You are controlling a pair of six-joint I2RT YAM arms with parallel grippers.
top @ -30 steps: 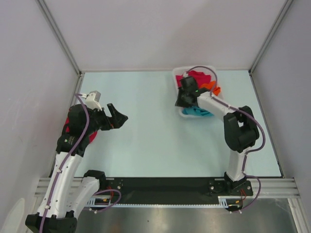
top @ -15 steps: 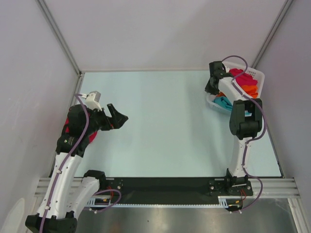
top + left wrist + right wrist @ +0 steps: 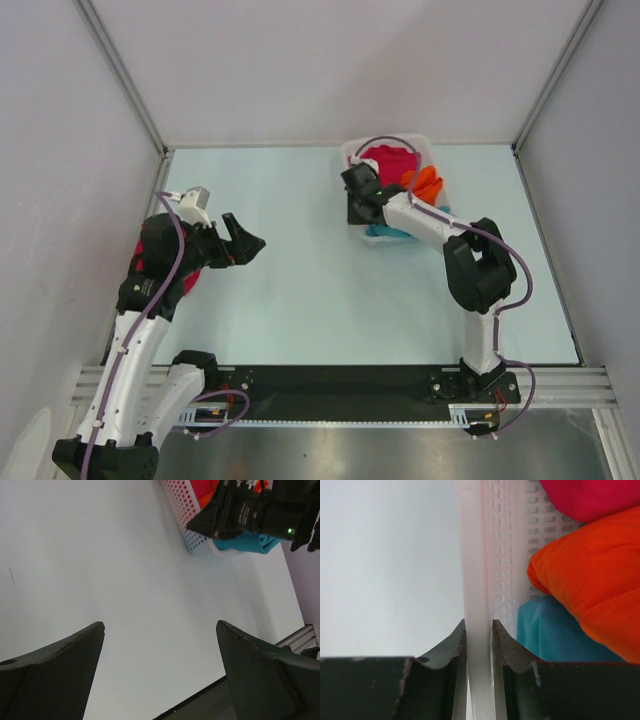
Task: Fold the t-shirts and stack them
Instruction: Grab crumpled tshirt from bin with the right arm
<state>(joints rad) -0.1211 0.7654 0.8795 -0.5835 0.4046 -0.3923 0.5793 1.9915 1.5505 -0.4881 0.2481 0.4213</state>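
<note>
The t-shirts sit bundled inside the white lattice basket [image 3: 507, 555]: a magenta one [image 3: 590, 497] at the far end, an orange one [image 3: 590, 580] in the middle, and a teal one [image 3: 550, 630] at the near end, bulging over the basket's edge. None is folded yet. The right hand [image 3: 479, 630] pinches the basket's thin wall, one finger outside it and one inside, just beside the teal cloth. The left hand [image 3: 160, 625] hangs well apart from the basket, jaws spread wide and holding nothing. A patch of pinkish-red cloth [image 3: 190, 283] shows under the left arm, farther from the basket than the hand; what it is I cannot tell.

The grip is on a narrow, smooth plastic edge, so the wall could slip out or flex if the basket is dragged or tipped quickly. Tipping it could also dump all three shirts in one tangled heap, and the teal one looks likeliest to spill first.

The counter [image 3: 300, 300] around the basket is pale blue-green and smooth. Plain grey walls [image 3: 330, 60] close it in on three sides, with metal frame posts [image 3: 120, 75] at the corners.
</note>
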